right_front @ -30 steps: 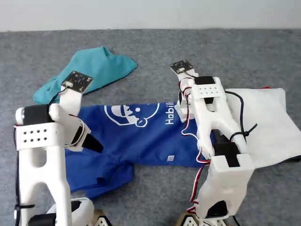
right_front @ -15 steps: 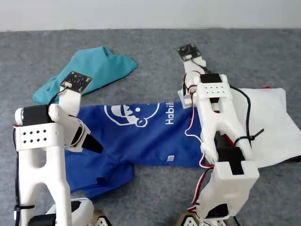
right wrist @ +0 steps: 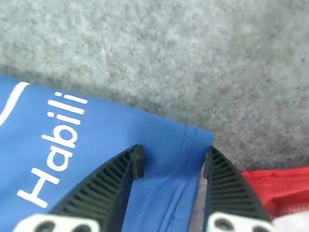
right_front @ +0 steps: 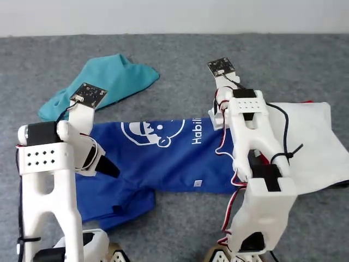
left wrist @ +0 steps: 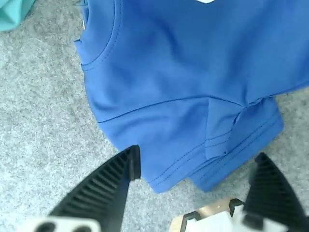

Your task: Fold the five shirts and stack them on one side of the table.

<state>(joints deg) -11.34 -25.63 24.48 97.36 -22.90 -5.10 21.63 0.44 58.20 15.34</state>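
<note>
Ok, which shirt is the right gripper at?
The blue shirt: the open right gripper sits over its corner. The teal shirt lies crumpled farther off, and the white shirt lies folded alongside.

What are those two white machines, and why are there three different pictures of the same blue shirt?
They are two white robot arms, a left arm and a right arm, at a grey carpeted table. Each ends in a gripper, a black pincer with two fingers. One picture comes from a camera looking down over the table. The other two come from small cameras on the arms' wrists, looking along each gripper. On the table lie a folded blue T-shirt with white print, a crumpled teal shirt and a folded white cloth. The left gripper is open above the blue shirt's sleeve. The right gripper is open too, its fingers on either side of the shirt's hem corner. Nothing is held.
</note>
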